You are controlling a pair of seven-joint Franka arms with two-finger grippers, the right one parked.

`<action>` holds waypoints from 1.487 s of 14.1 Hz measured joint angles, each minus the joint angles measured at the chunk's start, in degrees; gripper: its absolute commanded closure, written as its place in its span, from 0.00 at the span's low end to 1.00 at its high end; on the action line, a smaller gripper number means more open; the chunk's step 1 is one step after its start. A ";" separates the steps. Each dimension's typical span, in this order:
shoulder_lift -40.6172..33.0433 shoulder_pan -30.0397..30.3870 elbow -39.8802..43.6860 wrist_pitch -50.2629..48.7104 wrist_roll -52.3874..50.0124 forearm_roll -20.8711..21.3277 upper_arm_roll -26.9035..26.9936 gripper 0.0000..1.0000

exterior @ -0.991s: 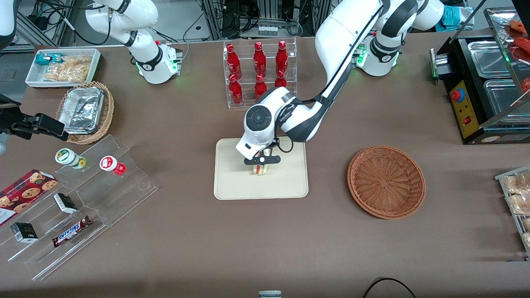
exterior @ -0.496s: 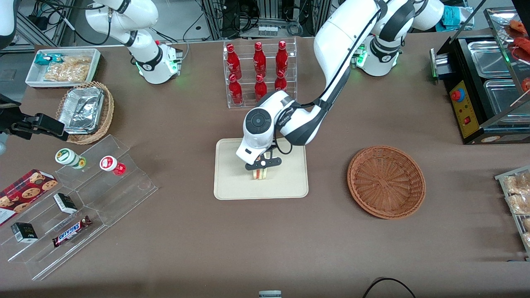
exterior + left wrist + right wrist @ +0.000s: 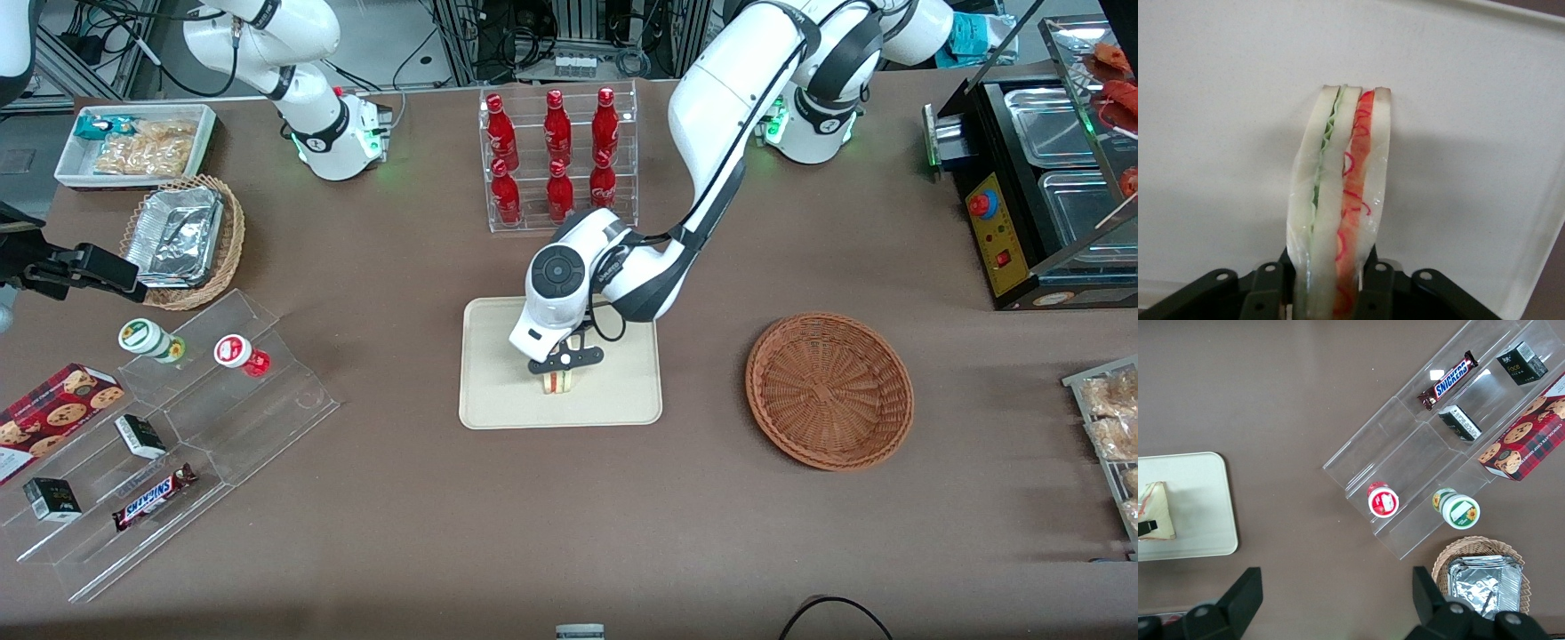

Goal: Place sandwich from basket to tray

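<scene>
- While my gripper (image 3: 1328, 293) pinches the sandwich (image 3: 1338, 200) between its fingers, the wedge stands on edge with its red and green filling turned up toward my wrist.
- Right under my gripper (image 3: 559, 363) the sandwich (image 3: 557, 381) is down at the tray (image 3: 498, 391), and its lower edge looks to be touching the cream surface, though I cannot be sure that contact is made.
- Around my grip the tray (image 3: 1218, 67) shows bare on every side, so I judge the wedge sits well inside the rim.
- Well away from my gripper, toward my arm's own end of the table, the basket (image 3: 829, 389) holds nothing, so the carry is done.
- What I judge is left: let go of the bread and lift clear without tipping it.
</scene>
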 measured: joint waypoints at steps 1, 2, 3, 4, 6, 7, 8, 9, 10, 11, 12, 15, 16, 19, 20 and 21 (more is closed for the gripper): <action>-0.18 0.05 0.64 -0.10 -0.07 0.00 0.08 0.00; -0.77 0.15 1.30 -0.73 -0.10 0.00 0.22 0.00; -1.75 0.23 1.88 -2.39 -0.14 0.00 0.50 0.00; -3.05 0.19 2.25 -4.75 -0.26 0.01 1.24 0.00; -6.77 0.24 2.88 -11.06 -0.33 0.01 3.37 0.00; -9.24 0.36 3.14 -14.46 -0.35 0.01 4.36 0.00; -11.93 0.58 3.21 -17.47 -0.56 0.01 5.36 0.00; -14.47 1.25 3.12 -20.18 -0.77 0.02 6.36 0.00; -16.40 2.52 2.72 -22.29 -0.77 0.02 6.92 0.00; -17.77 4.03 1.71 -23.86 -0.68 0.06 7.19 0.00; -18.62 5.65 0.37 -24.67 -0.56 0.10 7.34 0.00; -20.87 10.91 -4.62 -24.86 3.48 0.14 7.48 0.00; -22.62 12.76 -7.03 -24.89 6.77 0.16 7.52 0.00; -31.05 18.96 -15.85 -25.28 18.07 0.17 7.65 0.00; -34.01 20.84 -18.62 -25.55 21.80 0.19 7.69 0.00; -36.71 22.58 -20.96 -26.12 25.33 0.27 7.71 0.00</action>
